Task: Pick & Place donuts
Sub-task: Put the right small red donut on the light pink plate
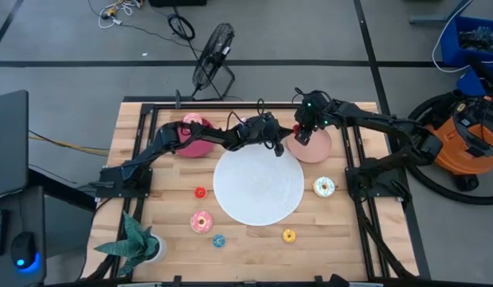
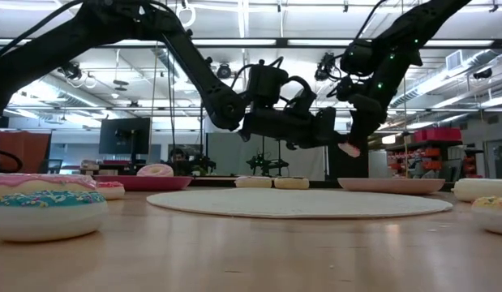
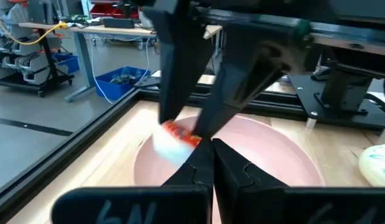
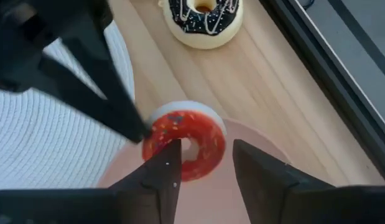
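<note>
A small red-frosted donut with a white underside hangs in the air over the salmon-pink plate, at the part-open fingers of my right gripper, which comes down from above. My left gripper is shut and reaches across the white disc's far edge, its tips right at that donut's rim. A pink donut lies on the crimson plate. On the table lie a white donut, a pink one, and tiny red, blue and yellow ones. A chocolate donut lies left of the salmon plate. My right gripper is part open around one side of the red donut's ring, not gripping it, coming from above and pointing down. One finger stands at the hole and the other outside the rim. The donut is lifted clear of the plate and tilted. My left gripper's shut fingertips meet the donut's outer rim level from the table's left; I cannot tell whether they touch it.
The big white woven disc fills the table's middle. A green toy plant stands at the near left corner. Black frame rails run along the table's sides. The two arms nearly meet over the salmon plate.
</note>
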You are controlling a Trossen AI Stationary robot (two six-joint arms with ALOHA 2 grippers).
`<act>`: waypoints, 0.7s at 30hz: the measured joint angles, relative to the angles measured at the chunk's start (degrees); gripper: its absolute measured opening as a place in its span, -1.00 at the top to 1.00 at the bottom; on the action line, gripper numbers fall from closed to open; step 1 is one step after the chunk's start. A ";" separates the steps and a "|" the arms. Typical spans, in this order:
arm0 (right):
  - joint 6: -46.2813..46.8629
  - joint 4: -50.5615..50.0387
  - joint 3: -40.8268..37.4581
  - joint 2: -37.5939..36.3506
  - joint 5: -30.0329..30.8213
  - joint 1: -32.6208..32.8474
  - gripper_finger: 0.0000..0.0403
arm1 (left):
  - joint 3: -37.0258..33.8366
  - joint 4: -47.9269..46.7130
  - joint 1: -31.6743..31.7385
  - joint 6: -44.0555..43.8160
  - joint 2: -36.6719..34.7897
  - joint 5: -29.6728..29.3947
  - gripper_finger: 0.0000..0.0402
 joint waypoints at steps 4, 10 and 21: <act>0.42 1.99 -2.28 0.01 0.12 0.00 0.23 | -0.02 -1.12 -0.35 -0.07 0.00 0.09 0.99; 2.54 5.17 -6.63 0.04 7.60 0.00 0.23 | -0.02 -2.87 -0.40 0.15 0.00 0.02 0.99; 4.49 -5.94 -3.72 0.04 6.87 0.17 0.23 | -0.69 -9.57 -3.20 7.02 -3.48 -0.69 0.99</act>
